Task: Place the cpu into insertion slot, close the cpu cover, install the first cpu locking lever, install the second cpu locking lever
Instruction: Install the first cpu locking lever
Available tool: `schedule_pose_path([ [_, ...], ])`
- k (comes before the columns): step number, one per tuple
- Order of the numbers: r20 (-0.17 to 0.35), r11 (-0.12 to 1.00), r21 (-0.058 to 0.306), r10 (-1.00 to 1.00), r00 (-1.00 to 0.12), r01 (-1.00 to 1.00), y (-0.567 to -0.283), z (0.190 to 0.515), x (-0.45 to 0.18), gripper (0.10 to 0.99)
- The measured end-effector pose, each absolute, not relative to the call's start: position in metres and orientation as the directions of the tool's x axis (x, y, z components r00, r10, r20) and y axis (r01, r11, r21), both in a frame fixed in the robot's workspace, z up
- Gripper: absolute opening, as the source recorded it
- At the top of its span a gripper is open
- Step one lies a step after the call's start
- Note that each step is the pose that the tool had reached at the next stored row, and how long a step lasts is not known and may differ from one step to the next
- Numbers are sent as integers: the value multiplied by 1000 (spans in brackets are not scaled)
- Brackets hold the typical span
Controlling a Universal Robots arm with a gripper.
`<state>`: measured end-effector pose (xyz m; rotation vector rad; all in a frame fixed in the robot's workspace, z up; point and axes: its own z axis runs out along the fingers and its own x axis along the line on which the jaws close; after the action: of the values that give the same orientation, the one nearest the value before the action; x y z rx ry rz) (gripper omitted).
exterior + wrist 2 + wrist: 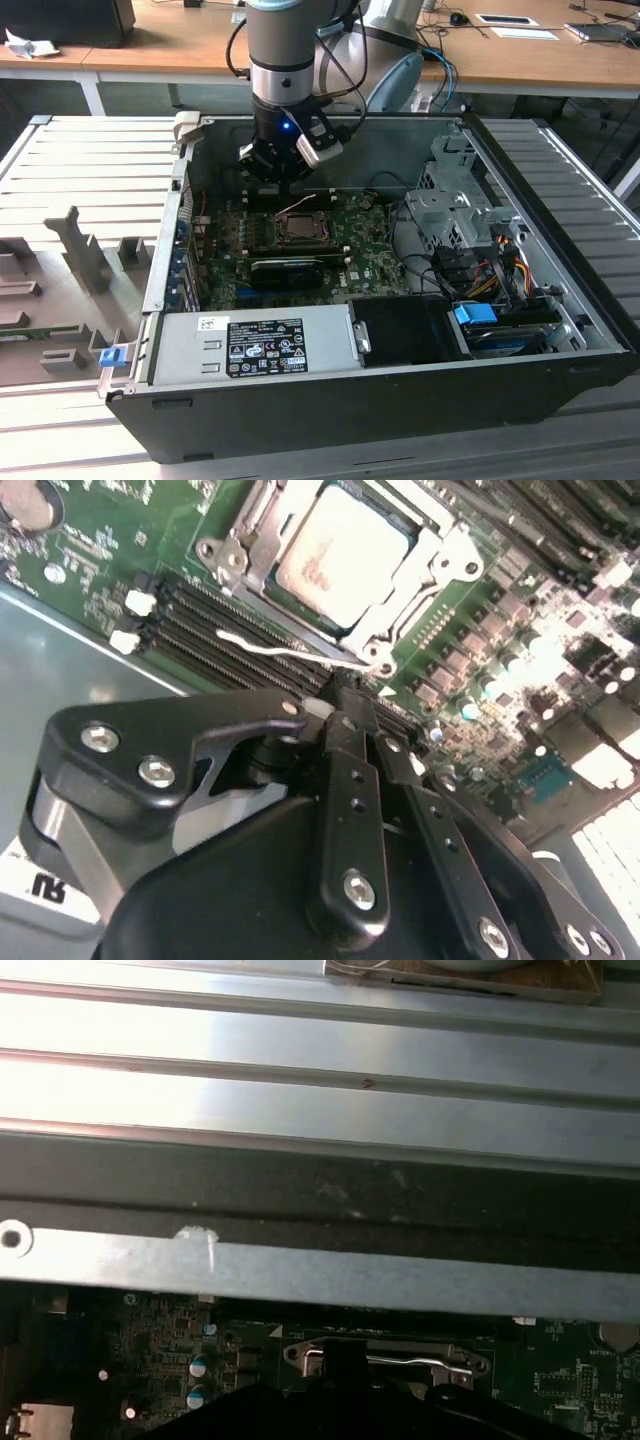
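Note:
In the second wrist view the cpu (pixel 340 555), a pale square chip, lies in the insertion slot (pixel 262 542) on the green board. The silvery cpu cover (pixel 445 565) lies down around it. A thin silvery locking lever (pixel 285 653) runs along the socket's side nearest my gripper (pixel 345 708). The black fingers are shut with nothing between them, their tips just short of the lever's hinged end (pixel 378 666). In the exterior view the gripper (pixel 287 187) hangs inside the open computer case just behind the socket (pixel 300 228). In the first wrist view a silvery lever (pixel 405 1361) shows on the board.
The case's rear wall (pixel 400 150) stands close behind the arm. Black memory slots (pixel 200 630) lie between gripper and socket. A long black card (pixel 288 268) sits in front of the socket; a drive cage and cables (pixel 470 225) are at the exterior view's right.

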<state>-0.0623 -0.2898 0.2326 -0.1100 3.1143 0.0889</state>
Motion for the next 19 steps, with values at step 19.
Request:
schedule_pose_path([
  [19,-26,996,56,-70,-997,-71,-283,213,-35,106],
])
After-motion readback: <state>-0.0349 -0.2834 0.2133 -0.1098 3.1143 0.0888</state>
